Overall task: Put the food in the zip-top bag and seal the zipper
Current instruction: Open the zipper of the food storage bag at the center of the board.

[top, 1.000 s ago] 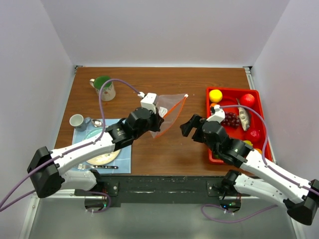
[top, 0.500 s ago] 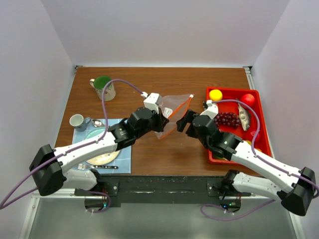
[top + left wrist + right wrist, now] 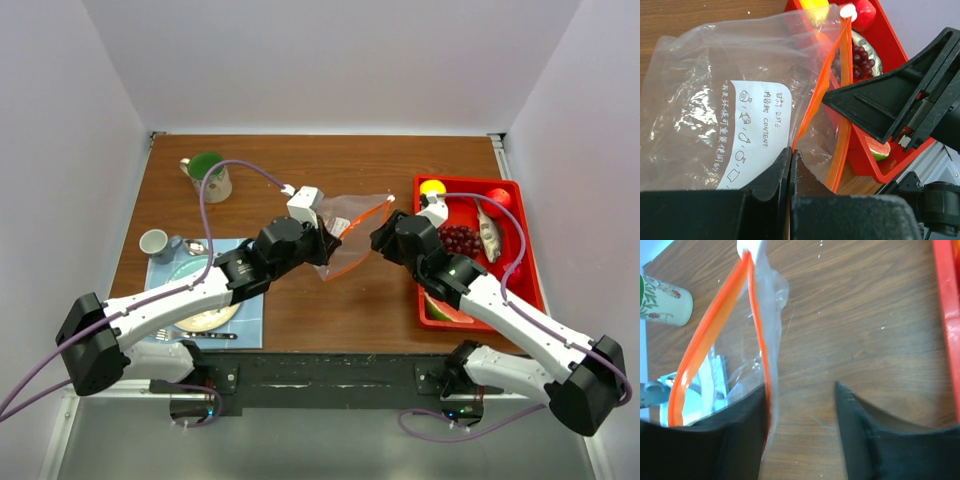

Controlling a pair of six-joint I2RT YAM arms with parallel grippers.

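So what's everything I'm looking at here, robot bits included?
Bag: one, clear, orange strip along its mouth, mid-table, held up.
Tray: one, red, right side.
Toy food in the tray: yellow lemon, red apple, purple grapes, silver fish, watermelon wedge; more may be hidden.
Mug: one, green inside, far left.
Small cup: one, grey, left edge.
Placemat: one, blue, near left.
Plate: one, cream, on the placemat.
Cutlery: silver, on the placemat.
Table: brown wood.
Left end effector: black, shut on the bag.
Right end effector: black, open, at the bag's mouth.
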